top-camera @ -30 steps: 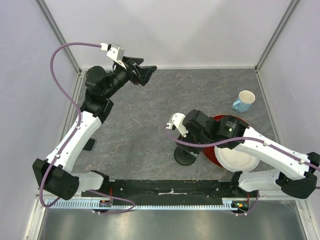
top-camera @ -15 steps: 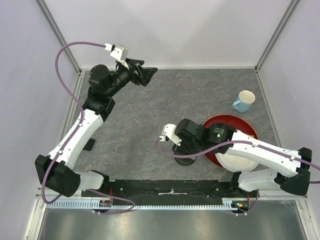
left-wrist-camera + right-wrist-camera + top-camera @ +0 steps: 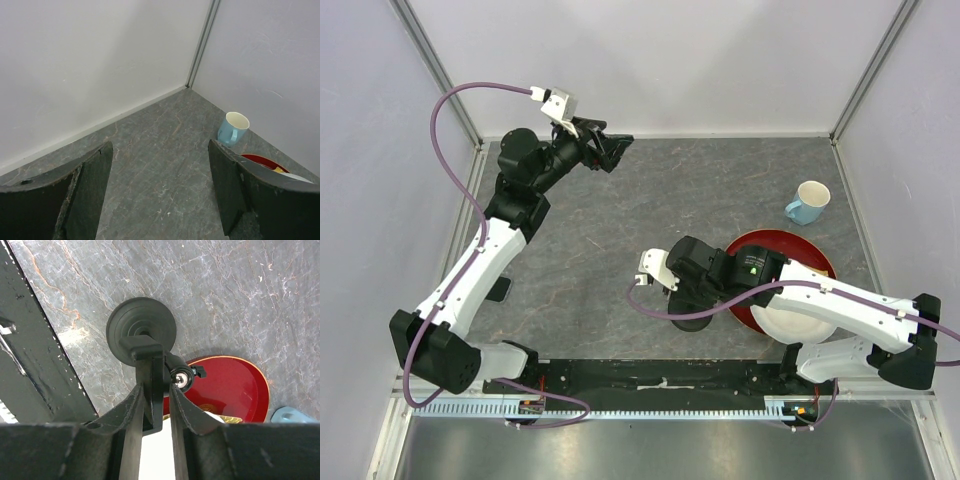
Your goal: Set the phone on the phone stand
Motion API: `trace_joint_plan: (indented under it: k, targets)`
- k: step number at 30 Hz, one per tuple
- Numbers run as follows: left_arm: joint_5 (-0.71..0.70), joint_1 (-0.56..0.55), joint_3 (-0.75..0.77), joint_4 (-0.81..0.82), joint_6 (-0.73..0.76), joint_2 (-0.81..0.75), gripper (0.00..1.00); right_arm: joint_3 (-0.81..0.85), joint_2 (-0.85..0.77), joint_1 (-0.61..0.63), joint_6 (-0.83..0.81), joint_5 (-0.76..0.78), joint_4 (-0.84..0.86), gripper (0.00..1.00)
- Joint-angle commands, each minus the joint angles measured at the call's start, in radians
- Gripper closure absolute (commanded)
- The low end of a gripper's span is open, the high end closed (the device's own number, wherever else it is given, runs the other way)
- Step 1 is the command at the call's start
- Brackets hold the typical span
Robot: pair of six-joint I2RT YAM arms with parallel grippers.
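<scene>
Black phone stand (image 3: 141,330) pinched between narrow-set right fingers (image 3: 127,440); left fingers (image 3: 87,190) wide, empty; phone (image 3: 500,289), well apart from both, seemingly not yet picked up.

Overhead and wrist views, red plate (image 3: 227,385) common

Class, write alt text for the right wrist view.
The right gripper grips the black phone stand by its cradle, the stand's round base resting on the grey table. A red plate lies beside it.
</scene>
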Motion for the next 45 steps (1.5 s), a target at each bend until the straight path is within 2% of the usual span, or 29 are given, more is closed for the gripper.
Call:
trace_joint_plan:
  k: [1,4,8,14,18,23,24,27,35,39,45]
  targets:
    - [-0.018,-0.003,0.049,0.001,0.047,-0.004,0.17,-0.025,0.023,0.012,0.002,-0.042,0.027,0.58]
    - [-0.014,-0.003,0.048,0.001,0.047,-0.001,0.17,-0.028,0.016,0.012,0.011,0.007,0.033,0.45]
    - [-0.009,-0.003,0.051,0.001,0.047,-0.001,0.17,-0.04,0.016,0.012,0.015,0.048,0.039,0.41]
    - [-0.009,-0.003,0.049,0.001,0.049,-0.001,0.17,-0.057,0.031,0.012,0.023,0.058,0.059,0.41]
    - [-0.014,-0.003,0.048,0.001,0.051,-0.001,0.17,-0.054,0.033,0.012,0.023,0.063,0.065,0.5]
    - [-0.027,-0.004,0.048,0.001,0.057,0.001,0.17,-0.06,0.04,0.011,0.032,0.1,0.092,0.69]
    - [-0.03,-0.004,0.045,0.001,0.06,0.003,0.17,-0.058,0.048,0.012,0.034,0.106,0.099,0.73]
    - [-0.05,-0.004,0.043,0.001,0.067,0.003,0.16,-0.048,0.068,0.011,0.038,0.146,0.112,1.0]
    - [-0.096,-0.004,0.041,-0.011,0.092,0.006,0.16,-0.046,0.005,0.007,-0.018,0.304,0.256,1.0]
    - [-0.104,-0.004,0.041,-0.013,0.097,0.009,0.16,-0.083,-0.039,-0.025,-0.167,0.189,0.373,1.0]
    - [-0.144,-0.004,0.038,-0.02,0.121,0.007,0.16,-0.011,0.062,-0.21,-0.27,-0.041,0.412,1.0]
